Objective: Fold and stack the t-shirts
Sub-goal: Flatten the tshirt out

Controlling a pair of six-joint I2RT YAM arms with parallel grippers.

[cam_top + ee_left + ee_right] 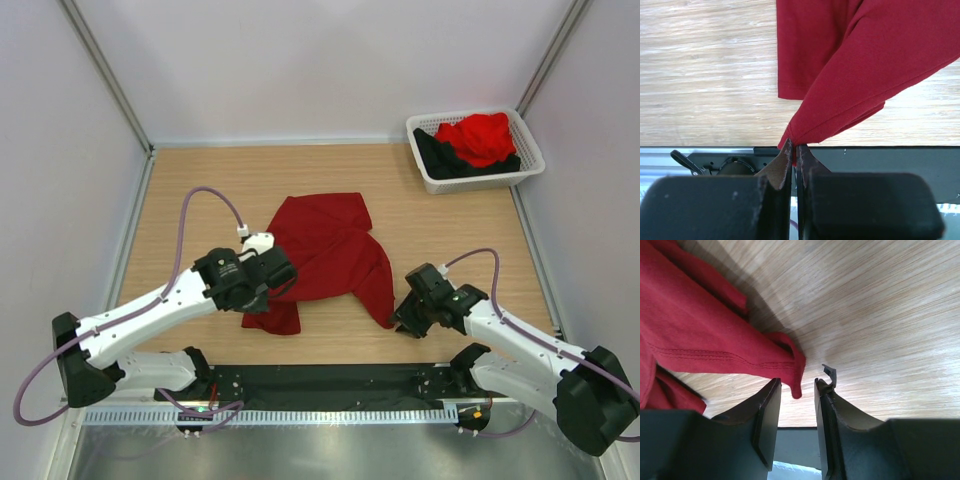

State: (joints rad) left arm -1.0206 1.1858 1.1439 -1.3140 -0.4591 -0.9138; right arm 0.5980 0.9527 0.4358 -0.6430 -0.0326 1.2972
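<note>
The dark crimson t-shirt [330,250] lies crumpled in the middle of the wooden table. My left gripper [281,276] is shut on one corner of it and holds that corner lifted, so the cloth [865,55] drapes away from the closed fingertips [795,146]. My right gripper [402,322] is open at the shirt's right lower corner. In the right wrist view a small tip of the hem [795,385] hangs between the parted fingers [797,382], unclamped. A brighter red shirt [480,138] and a black shirt [445,160] lie bunched in the basket.
The white latticed basket [430,183] stands at the far right corner. A black rail [330,380] runs along the near edge between the arm bases. Pale walls enclose the table on three sides.
</note>
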